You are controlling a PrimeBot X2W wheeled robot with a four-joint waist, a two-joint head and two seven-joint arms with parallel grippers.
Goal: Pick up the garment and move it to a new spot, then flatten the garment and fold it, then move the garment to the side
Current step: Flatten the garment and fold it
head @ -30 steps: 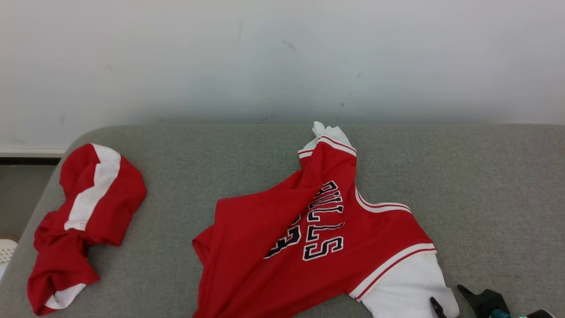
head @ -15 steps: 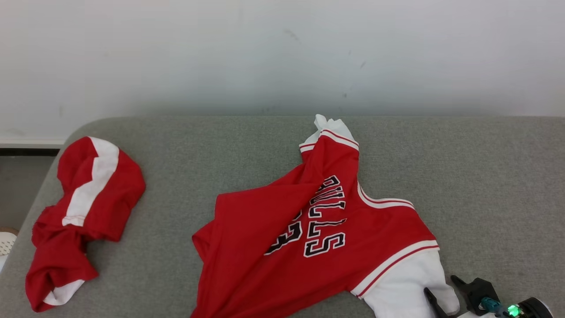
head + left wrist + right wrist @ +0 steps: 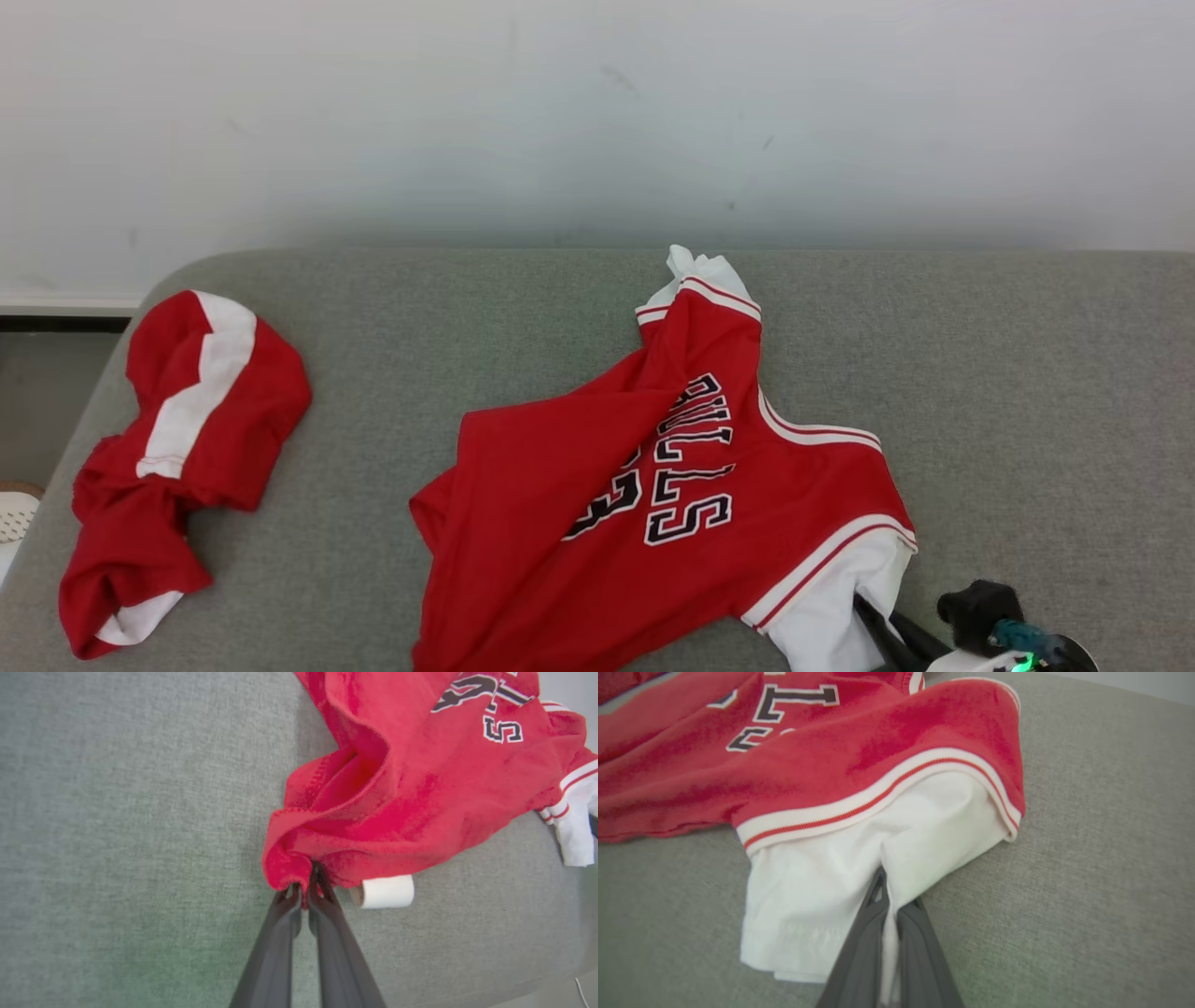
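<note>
Still closing on the white sleeve of a red cloth jersey with black-and-white BULLS lettering and striped white trim: right gripper, dark fingers then apart on either side of the cuff, now nearly together on a fold of white cloth. Leaves that sleeve narrower than before, gathered toward the grip.

Clamps, with the left gripper, the bunched red hem corner, fingers together on the cloth. Shows a small white roll just beside that grip, tucked under the hem; cannot tell what.

Lies crumpled, not flat, near the middle of a grey fabric-covered surface and toward its near side, with one red flap folded across the lettering and the far white sleeve bunched toward the pale wall. Sits well apart from a second bunched red-and-white garment by the surface's rounded left corner.

Leaves bare grey cloth between the two garments, along the far edge by the wall, and broadly to the right of the jersey. Gives way at left to a strip of floor, with a white perforated object at the frame's edge.
</note>
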